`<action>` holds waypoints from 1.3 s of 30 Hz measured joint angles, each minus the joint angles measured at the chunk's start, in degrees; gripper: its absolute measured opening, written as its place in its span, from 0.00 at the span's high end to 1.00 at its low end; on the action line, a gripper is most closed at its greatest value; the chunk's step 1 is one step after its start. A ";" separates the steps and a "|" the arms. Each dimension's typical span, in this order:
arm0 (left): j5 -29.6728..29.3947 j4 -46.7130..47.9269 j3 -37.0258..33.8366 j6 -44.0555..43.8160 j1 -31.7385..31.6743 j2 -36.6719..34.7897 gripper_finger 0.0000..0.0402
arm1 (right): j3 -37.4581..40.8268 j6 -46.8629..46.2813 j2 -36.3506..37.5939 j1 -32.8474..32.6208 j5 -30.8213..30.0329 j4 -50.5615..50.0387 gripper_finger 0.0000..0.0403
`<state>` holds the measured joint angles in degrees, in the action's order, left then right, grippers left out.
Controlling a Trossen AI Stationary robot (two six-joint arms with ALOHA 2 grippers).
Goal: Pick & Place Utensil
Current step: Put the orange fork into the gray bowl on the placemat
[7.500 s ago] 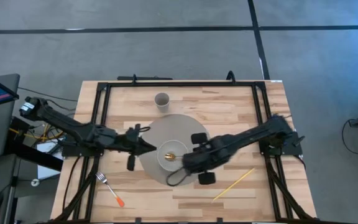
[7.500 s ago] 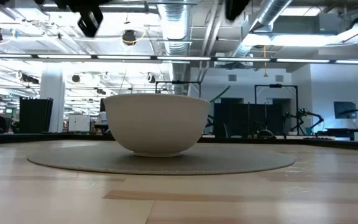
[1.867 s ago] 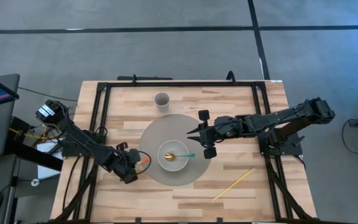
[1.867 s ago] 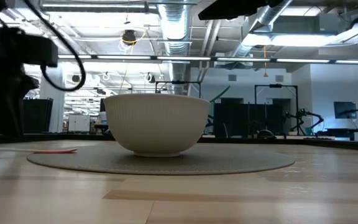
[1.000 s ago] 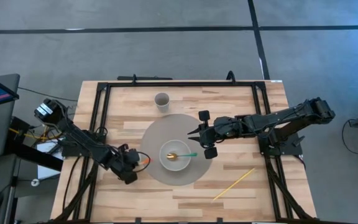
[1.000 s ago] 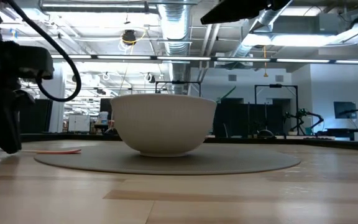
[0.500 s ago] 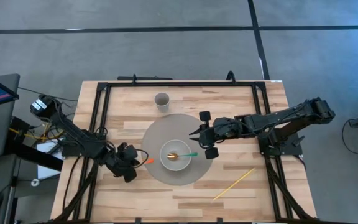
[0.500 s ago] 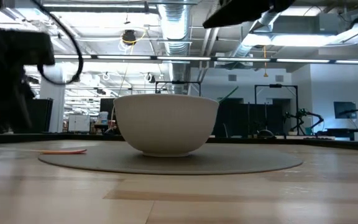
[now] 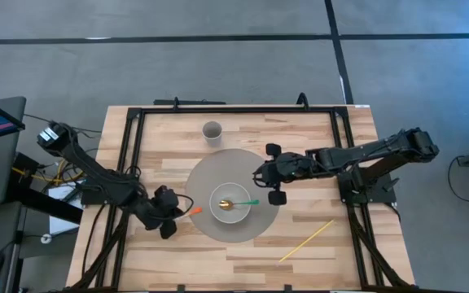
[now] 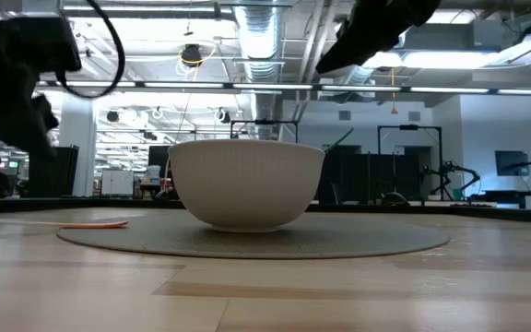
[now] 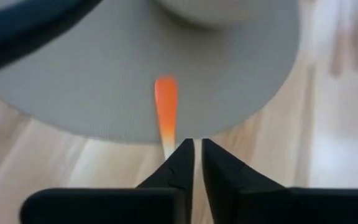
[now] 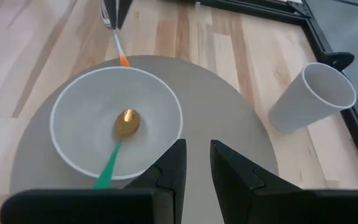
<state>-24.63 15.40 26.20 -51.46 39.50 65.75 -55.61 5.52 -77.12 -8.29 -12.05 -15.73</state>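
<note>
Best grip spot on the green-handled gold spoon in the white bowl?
Take the green-handled gold spoon by its green handle end, where it leans over the white bowl's rim. Come down from above on the right arm's side. The gold head lies low inside, walled in by the bowl.

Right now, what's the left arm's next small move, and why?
Probably open the left tool and back off. The fork it holds already has its orange handle lying on the grey mat beside the bowl; the right tool waits above the mat's far edge.
</note>
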 joint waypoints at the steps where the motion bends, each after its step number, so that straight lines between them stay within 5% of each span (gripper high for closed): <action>1: 1.08 -0.04 0.00 -0.02 -0.24 1.31 0.90 | 0.00 -0.05 0.00 -0.24 -0.01 -0.05 0.84; 14: 4.12 -2.20 0.33 -0.26 -0.37 14.52 0.74 | 0.00 0.47 0.00 -2.61 -0.01 -0.53 0.84; 21: 2.78 -2.36 0.20 -0.48 -0.40 14.73 0.96 | 0.00 0.45 0.00 -2.59 -0.01 -0.57 0.84; 27: 2.38 -2.66 0.51 -0.49 0.12 11.77 0.97 | 0.00 0.41 0.00 -2.56 -0.01 -0.55 0.84; 34: -8.42 -3.44 3.51 2.05 4.30 3.30 0.97 | 0.00 -0.85 0.00 -2.59 0.00 -0.55 0.84; 39: -23.29 -4.54 4.09 6.10 7.88 -1.38 0.98 | 0.00 -2.53 0.00 -2.59 0.00 -0.57 0.84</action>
<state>-47.92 10.86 30.29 -45.37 47.38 64.38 -55.61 3.00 -77.12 -10.87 -12.05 -16.29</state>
